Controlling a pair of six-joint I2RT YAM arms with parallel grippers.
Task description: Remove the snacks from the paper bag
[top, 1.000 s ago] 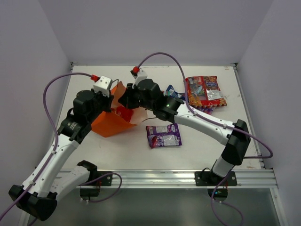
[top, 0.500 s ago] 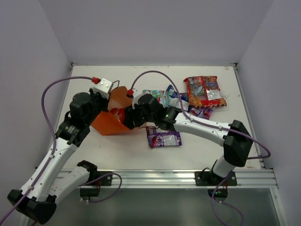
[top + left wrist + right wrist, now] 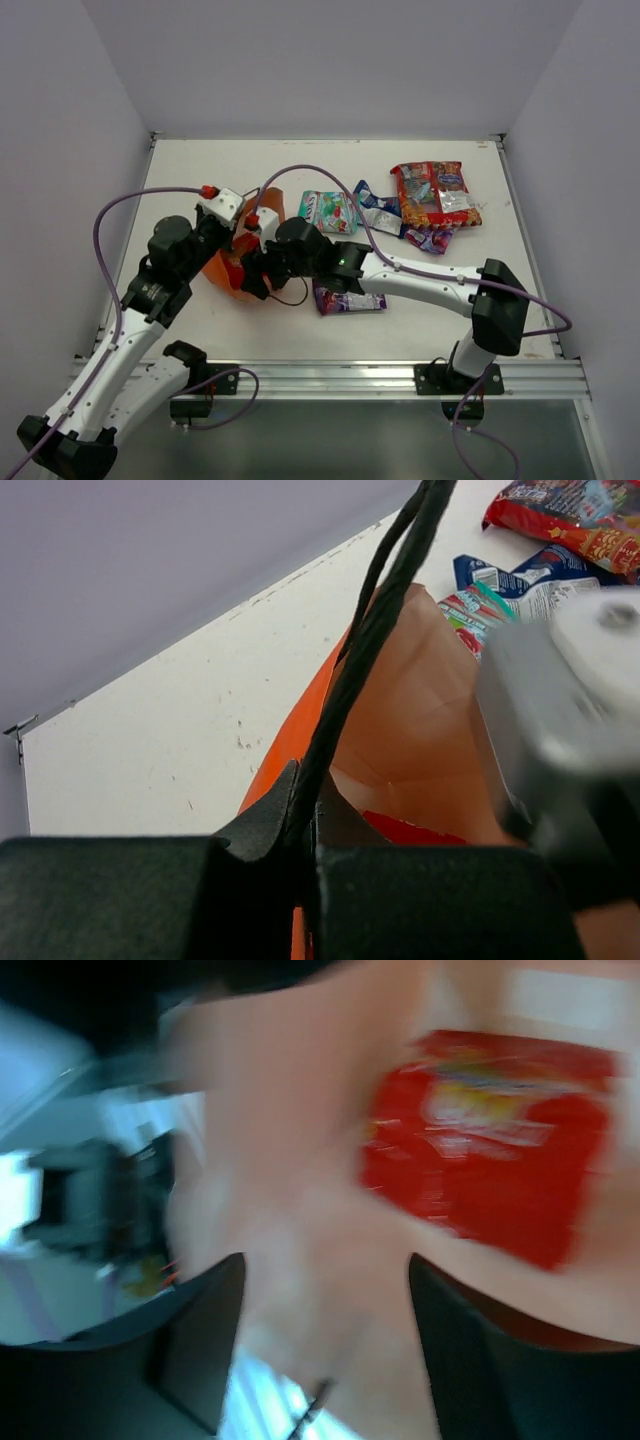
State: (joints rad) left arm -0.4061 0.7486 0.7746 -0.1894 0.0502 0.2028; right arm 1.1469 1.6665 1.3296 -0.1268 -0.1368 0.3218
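Observation:
The orange paper bag (image 3: 218,270) lies tipped at the table's left, mostly hidden under both arms. My left gripper (image 3: 310,815) is shut on its thin black handle (image 3: 375,620) and sits at the bag's rim (image 3: 232,238). My right gripper (image 3: 325,1330) is open at the bag's mouth (image 3: 250,278), nothing between its fingers. Inside, on the pale lining (image 3: 430,720), lies a red snack packet (image 3: 490,1170), also seen as a red strip (image 3: 412,832). Out on the table lie a teal-green packet (image 3: 328,210), a blue-white one (image 3: 378,208), red-orange ones (image 3: 435,193) and a purple one (image 3: 352,299).
A second purple packet (image 3: 430,239) pokes out beneath the red-orange ones at the back right. White walls close the table at the back and on both sides. The right arm's forearm (image 3: 410,280) lies across the table's middle, over the purple packet's edge.
My right gripper has opened and swung nearer, down to the bag's mouth. The bag has tipped lower with the left gripper still on its handle. The teal-green packet has come into view.

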